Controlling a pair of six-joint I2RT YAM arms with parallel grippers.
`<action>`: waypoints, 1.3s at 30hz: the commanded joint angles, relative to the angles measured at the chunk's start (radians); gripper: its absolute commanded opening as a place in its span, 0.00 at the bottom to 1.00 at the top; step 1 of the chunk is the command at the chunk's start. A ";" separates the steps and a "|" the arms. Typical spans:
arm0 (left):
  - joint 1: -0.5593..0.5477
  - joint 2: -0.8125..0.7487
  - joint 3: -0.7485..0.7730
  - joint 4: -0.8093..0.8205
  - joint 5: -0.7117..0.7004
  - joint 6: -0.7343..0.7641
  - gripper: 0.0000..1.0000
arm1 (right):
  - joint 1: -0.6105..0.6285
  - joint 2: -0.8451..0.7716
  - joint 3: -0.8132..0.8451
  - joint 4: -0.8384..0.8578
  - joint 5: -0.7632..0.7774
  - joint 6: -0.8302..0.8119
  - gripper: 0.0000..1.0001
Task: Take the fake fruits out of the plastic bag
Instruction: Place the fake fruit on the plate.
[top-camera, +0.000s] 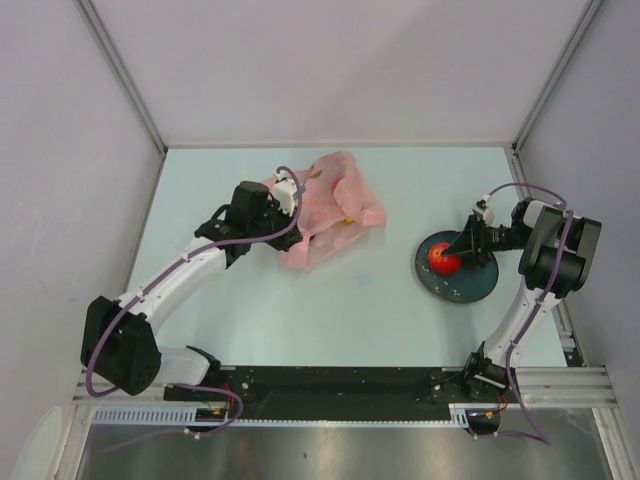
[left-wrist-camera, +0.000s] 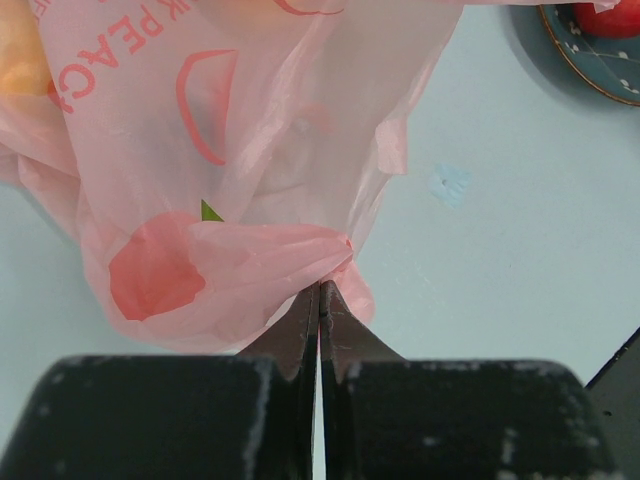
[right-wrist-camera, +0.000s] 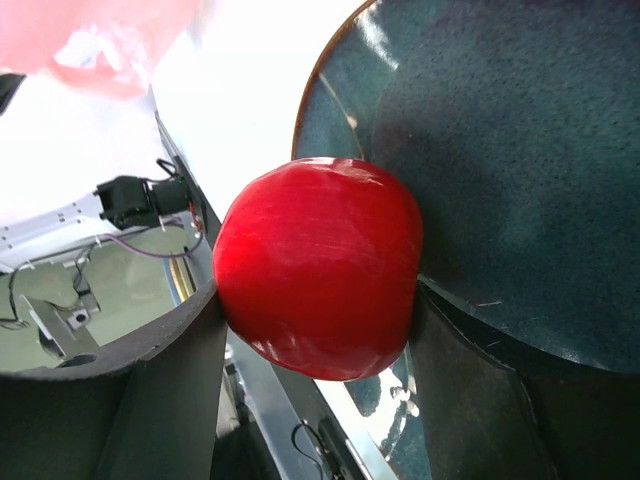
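The pink plastic bag lies crumpled at the table's middle back. My left gripper is shut on a fold of the bag. A yellow-orange fruit shows through the film at the bag's right side and in the left wrist view's top left corner. My right gripper is shut on the glossy red apple over the dark round plate. The apple also shows in the top view. The grape bunch is hidden.
The dark plate's rim shows in the left wrist view at the top right. Grey walls enclose the table on three sides. A black rail runs along the near edge between the arm bases.
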 joint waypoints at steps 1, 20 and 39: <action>0.007 -0.005 0.038 0.012 0.022 0.021 0.00 | 0.000 0.013 0.010 0.112 0.061 0.044 0.47; 0.007 -0.005 0.040 0.017 0.028 0.021 0.00 | -0.001 -0.044 0.010 0.180 0.167 0.088 0.86; 0.007 -0.020 0.035 0.029 0.032 0.019 0.00 | -0.018 -0.320 0.028 0.151 0.159 0.117 1.00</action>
